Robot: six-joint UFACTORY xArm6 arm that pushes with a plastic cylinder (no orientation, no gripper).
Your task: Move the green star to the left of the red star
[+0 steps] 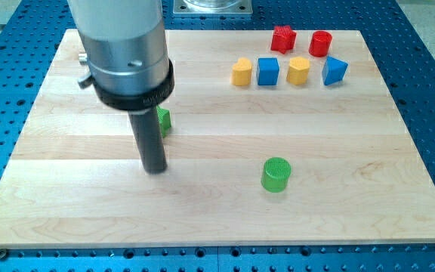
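Note:
The green star point(164, 119) lies left of the board's middle, mostly hidden behind my rod, so only its right edge shows. The red star point(282, 38) sits near the view's top, right of centre. My tip point(155, 169) rests on the board just below the green star, a little to its left. The green star is far to the left of and below the red star.
A red cylinder point(320, 43) stands right of the red star. Below them runs a row: yellow block point(241, 72), blue cube point(267, 72), yellow block point(298, 71), blue wedge point(334, 71). A green cylinder point(276, 174) stands lower centre. The wooden board point(368, 196) lies on a blue perforated table.

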